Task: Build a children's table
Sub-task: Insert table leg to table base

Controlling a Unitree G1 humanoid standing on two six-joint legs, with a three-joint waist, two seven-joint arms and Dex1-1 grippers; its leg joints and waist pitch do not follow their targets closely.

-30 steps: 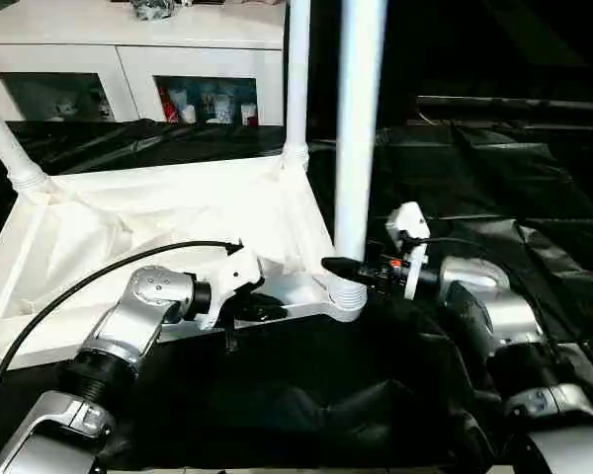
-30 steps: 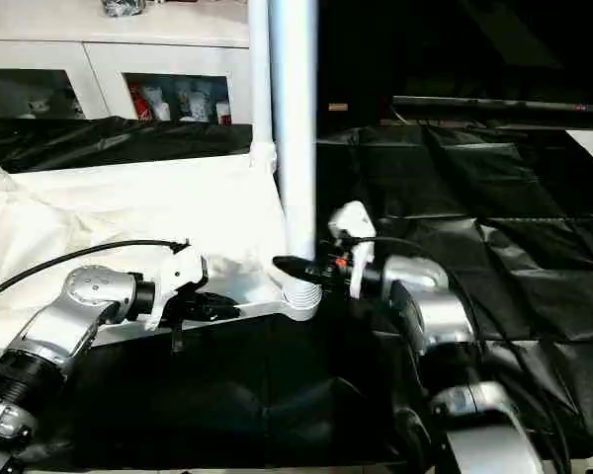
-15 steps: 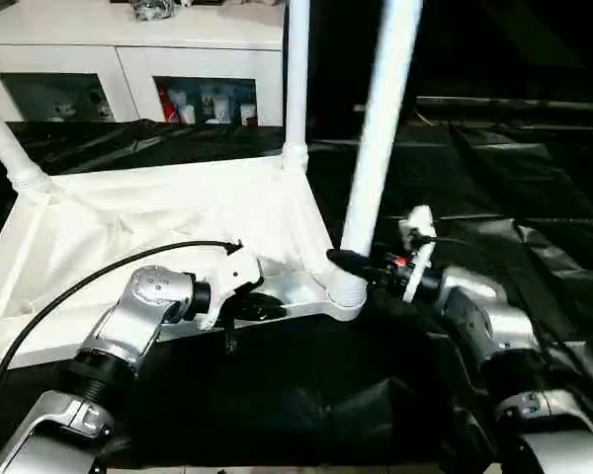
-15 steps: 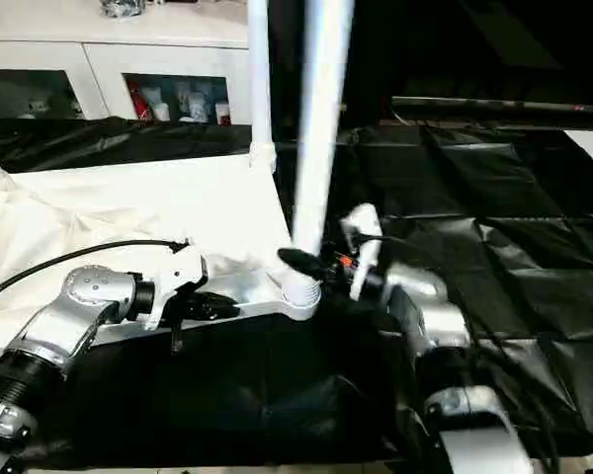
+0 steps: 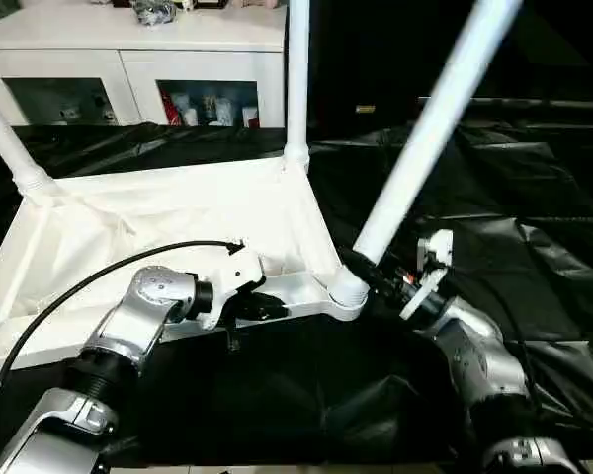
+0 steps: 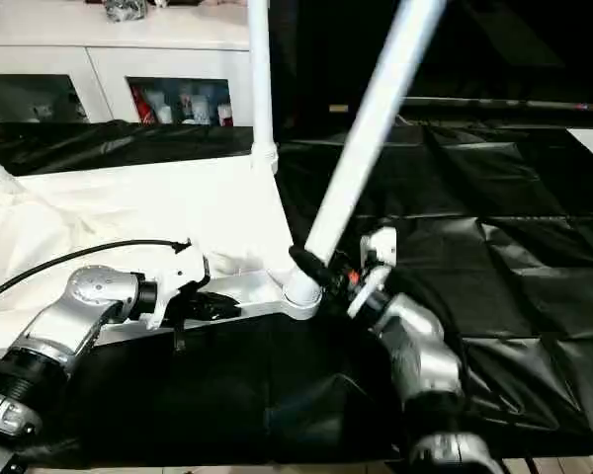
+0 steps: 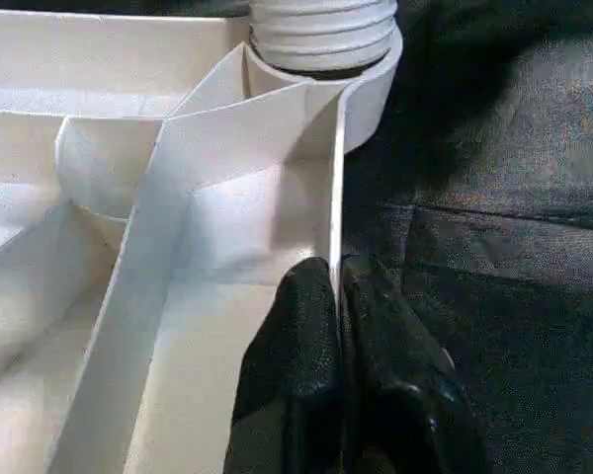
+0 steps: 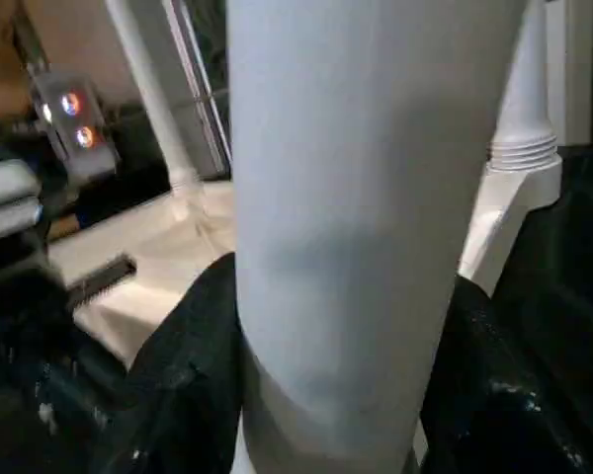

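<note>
Leg (image 5: 425, 138): gripped by right tool (image 5: 376, 275), we now tilt it toward two o'clock, unseated; left tool (image 7: 336, 326) pinches tabletop rim (image 7: 334, 178).

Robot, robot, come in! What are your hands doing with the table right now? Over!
Left gripper shut on table rim. Right gripper clamped round the near leg, low by its corner socket. Leg leans hard right, not upright. Nothing in the way.

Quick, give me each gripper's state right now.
Left gripper: shut on the tabletop's rim.
Right gripper: closed around the slanted leg near its base.
</note>
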